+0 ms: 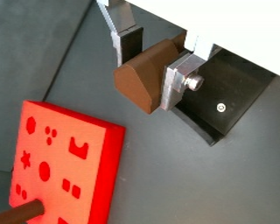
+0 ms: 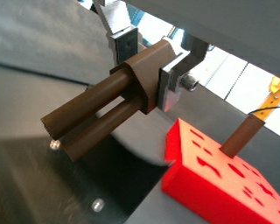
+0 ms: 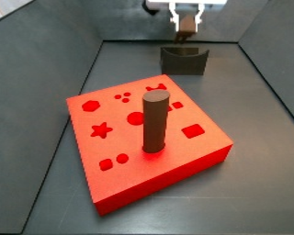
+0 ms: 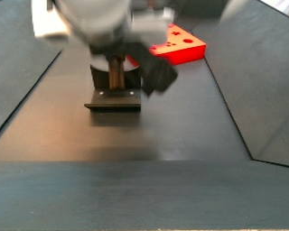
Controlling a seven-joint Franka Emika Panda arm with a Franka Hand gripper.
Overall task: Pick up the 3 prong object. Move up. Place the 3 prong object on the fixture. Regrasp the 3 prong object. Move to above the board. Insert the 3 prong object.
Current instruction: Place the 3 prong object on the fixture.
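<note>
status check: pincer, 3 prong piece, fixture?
Pincer shut on 3 prong object, above the fixture. Board apart, untouched. Nothing in the way.

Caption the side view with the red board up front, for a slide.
Gripper holds the 3 prong object above the fixture, behind the red board.

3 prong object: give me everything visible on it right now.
The 3 prong object is a matte brown piece: a blocky head with long parallel prongs jutting from it, slots between them, as a wrist view shows. The gripper holds the head between its silver fingers, above the fixture at the far end of the floor. Whether the piece touches the fixture cannot be told. It is apart from the red board.
</note>
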